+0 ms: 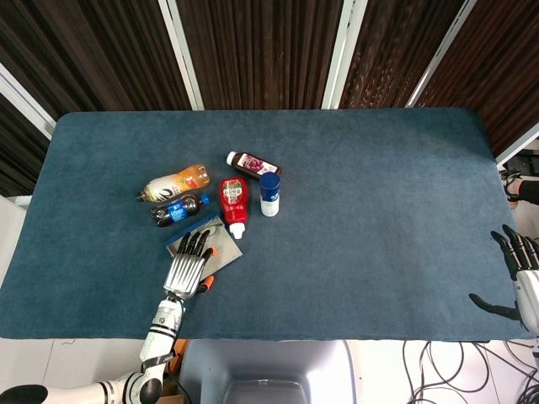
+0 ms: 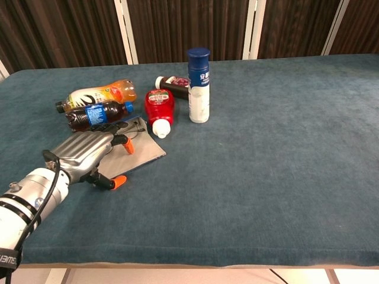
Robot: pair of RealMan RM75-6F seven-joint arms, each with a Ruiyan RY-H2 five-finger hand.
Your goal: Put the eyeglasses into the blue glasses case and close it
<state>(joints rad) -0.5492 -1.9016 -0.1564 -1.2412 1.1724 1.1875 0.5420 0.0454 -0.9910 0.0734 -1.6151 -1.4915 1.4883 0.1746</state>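
Note:
The blue glasses case (image 1: 227,247) (image 2: 147,156) lies open and flat on the blue cloth, grey lining up, blue rim at its far side. Thin wire eyeglasses (image 2: 138,128) (image 1: 210,228) lie on the lining's far corner, mostly hidden. My left hand (image 1: 189,268) (image 2: 87,151) lies stretched over the case, fingers extended and slightly apart, orange fingertips (image 2: 128,147) showing; it holds nothing. My right hand (image 1: 522,282) hangs off the table's right front corner, fingers spread, empty; the chest view does not show it.
Just beyond the case lie a cola bottle (image 1: 179,209) (image 2: 95,115), an orange drink bottle (image 1: 173,183), a red ketchup bottle (image 1: 233,200) (image 2: 159,108) and a small dark bottle (image 1: 253,163). A blue-capped white bottle (image 1: 269,194) (image 2: 199,86) stands upright. The table's front edge (image 2: 189,255) is close.

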